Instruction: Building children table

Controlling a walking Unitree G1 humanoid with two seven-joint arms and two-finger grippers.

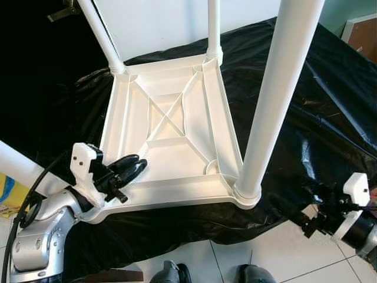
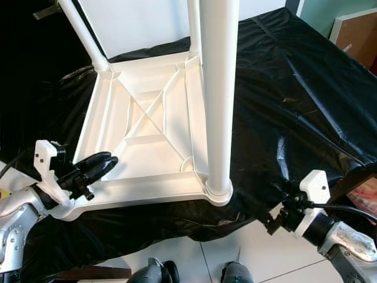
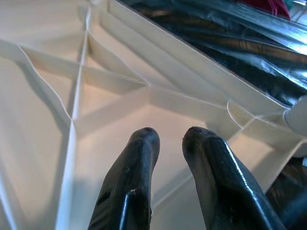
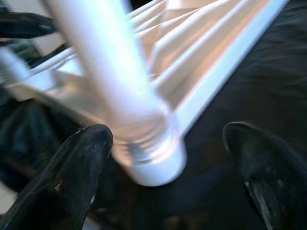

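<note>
I see the white children's table lying upside down on a surface draped in black plastic sheeting, its ribbed underside facing up with a cross brace in the middle. Four white legs stand up from its corners: one at the near right corner, rising tall toward my camera, one at the far right, and one at the far left, leaning off to the left. The near left corner carries the fourth leg.

My left gripper sits at the near left part of the upturned top, just inside the near rim. Its fingers are nearly pressed together with only a thin gap, and they pinch nothing; from the left wrist view they hover just above the pale ribbed panel.

My right gripper is low at the near right, over the sheeting and near the base of the near right leg. In the right wrist view its fingers are spread wide, one on each side of the leg's socket, and neither touches it as far as I can tell.

The near left leg slants in at the left edge beside my left arm. Below the draped edge I see light floor tiles.
</note>
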